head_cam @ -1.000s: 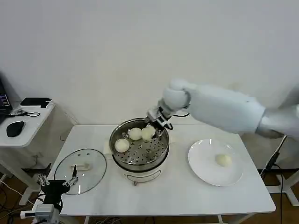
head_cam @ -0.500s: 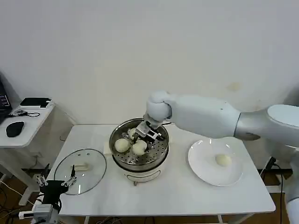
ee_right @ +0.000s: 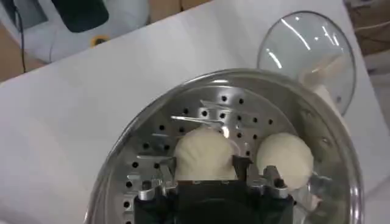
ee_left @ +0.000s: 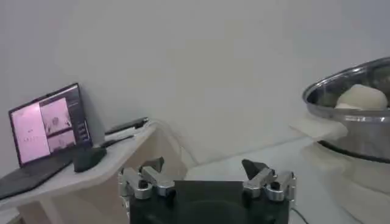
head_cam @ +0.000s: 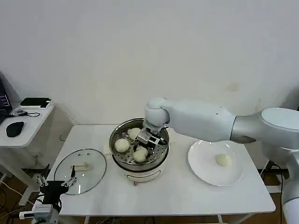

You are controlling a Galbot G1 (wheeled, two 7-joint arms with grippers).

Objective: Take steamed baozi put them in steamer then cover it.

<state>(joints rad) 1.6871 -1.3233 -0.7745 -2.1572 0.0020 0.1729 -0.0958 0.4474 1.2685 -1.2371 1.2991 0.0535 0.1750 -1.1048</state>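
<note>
Left of the steamer (head_cam: 138, 148), the cover (head_cam: 80, 169) lies flat on the table (head_cam: 177, 196), beside the idle, wide-open left gripper (head_cam: 56, 183). Inside the steamer, the right gripper (head_cam: 144, 143) holds a baozi (ee_right: 204, 153). The last baozi (head_cam: 223, 160) waits on the plate (head_cam: 201, 169), right of the steamer, nearest the right arm.

White plate (head_cam: 205, 169) on table (head_cam: 187, 196); laptop (ee_left: 49, 122), mouse (head_cam: 15, 128) on side desk (head_cam: 28, 133).
</note>
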